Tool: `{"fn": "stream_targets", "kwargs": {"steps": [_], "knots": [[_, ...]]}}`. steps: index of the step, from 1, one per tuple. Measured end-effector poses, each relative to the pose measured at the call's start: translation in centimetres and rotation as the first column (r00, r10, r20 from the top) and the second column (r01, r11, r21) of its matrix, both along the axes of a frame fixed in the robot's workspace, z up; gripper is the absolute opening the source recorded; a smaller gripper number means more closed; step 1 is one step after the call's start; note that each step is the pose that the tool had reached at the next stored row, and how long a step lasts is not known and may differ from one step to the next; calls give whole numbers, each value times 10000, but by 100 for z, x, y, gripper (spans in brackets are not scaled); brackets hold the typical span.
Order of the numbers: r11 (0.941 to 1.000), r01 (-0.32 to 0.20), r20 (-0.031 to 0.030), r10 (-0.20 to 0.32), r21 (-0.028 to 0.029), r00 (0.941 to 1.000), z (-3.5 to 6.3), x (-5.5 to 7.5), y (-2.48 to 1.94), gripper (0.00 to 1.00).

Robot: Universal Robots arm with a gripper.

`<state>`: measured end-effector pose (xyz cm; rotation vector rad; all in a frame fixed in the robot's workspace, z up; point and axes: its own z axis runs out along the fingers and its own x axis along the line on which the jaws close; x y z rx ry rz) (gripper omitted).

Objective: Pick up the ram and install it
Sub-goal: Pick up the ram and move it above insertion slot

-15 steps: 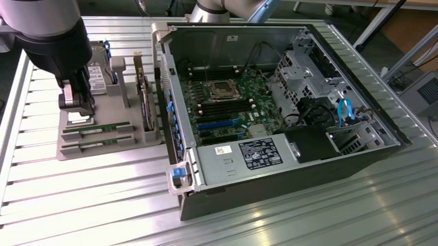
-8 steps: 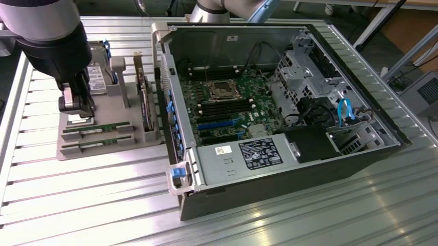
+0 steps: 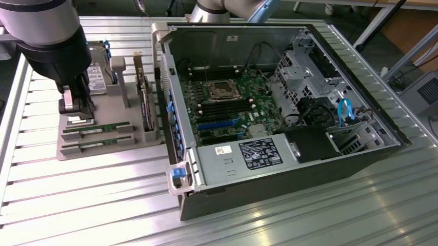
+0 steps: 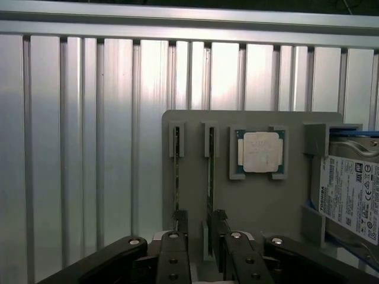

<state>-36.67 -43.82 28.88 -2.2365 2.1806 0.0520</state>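
My gripper (image 4: 199, 216) hung spread and empty over the tray (image 4: 249, 201), the ram (image 4: 210, 174) on edge just below my fingertips with a second stick (image 4: 176, 171) close beside, so I feared a sideways error would strike an edge

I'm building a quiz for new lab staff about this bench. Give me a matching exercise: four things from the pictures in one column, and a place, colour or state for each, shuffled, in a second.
Things
1 ram sticks
2 processor chip
3 hard drive
4 gripper

Descriptions
A open, over the gray holder
B square silver top
C white printed label
D green, in narrow slots

Pairs: 1-D, 2-B, 3-C, 4-A
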Motion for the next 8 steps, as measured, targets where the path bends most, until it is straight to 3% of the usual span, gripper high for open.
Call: {"fn": "stream_targets", "kwargs": {"steps": [8], "knots": [[10000, 0, 1, 0, 0, 10000, -77, -77, 0, 30]]}}
